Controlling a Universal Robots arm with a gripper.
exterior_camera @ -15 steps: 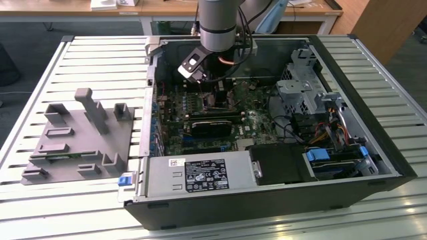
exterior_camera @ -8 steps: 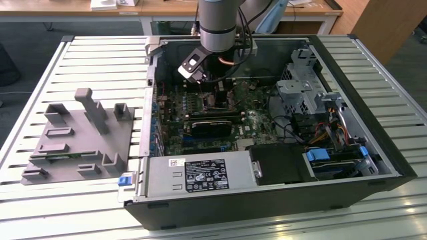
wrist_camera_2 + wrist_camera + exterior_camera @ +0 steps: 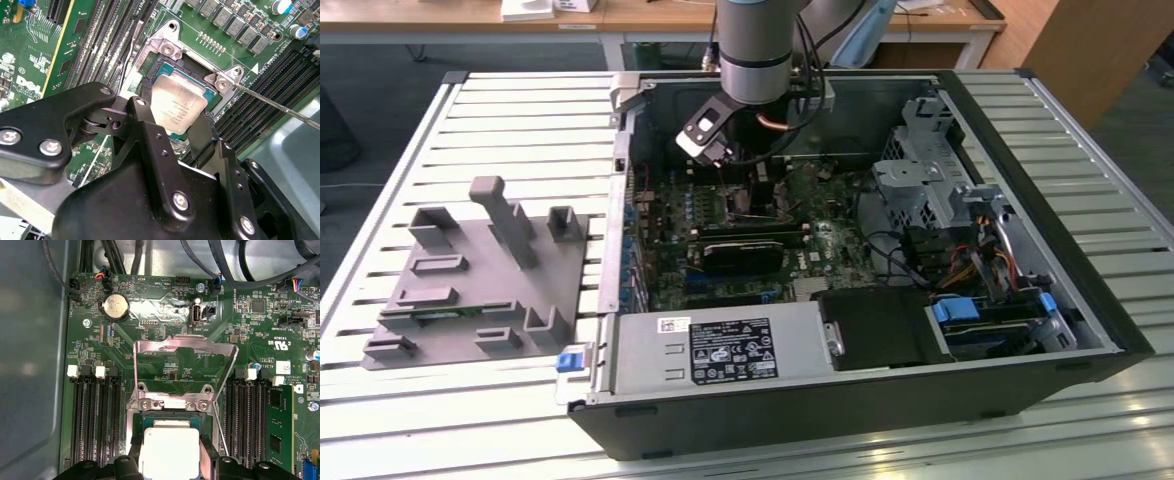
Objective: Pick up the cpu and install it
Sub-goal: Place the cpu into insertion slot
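The cpu [image 3: 178, 104], a flat square chip with a silvery top, lies level in or just over the dark motherboard socket [image 3: 162, 67]; which of the two I cannot tell. My gripper [image 3: 175, 114] is shut on it, one black finger [image 3: 145, 107] pressed against each of two opposite edges. In the first wrist view the cpu [image 3: 169, 451] sits between the fingertips [image 3: 131, 460], below the raised metal load plate [image 3: 185, 365]. In the exterior view the gripper [image 3: 750, 188] reaches down into the open computer case [image 3: 1067, 300], over the green board.
The socket's thin lever rod [image 3: 280, 106] sticks out to one side. Memory slots [image 3: 95, 415] flank the socket. A graphics card [image 3: 744, 250] and the power supply [image 3: 720, 350] lie nearer the case front. A grey fixture with posts [image 3: 474, 285] stands at the exterior view's left.
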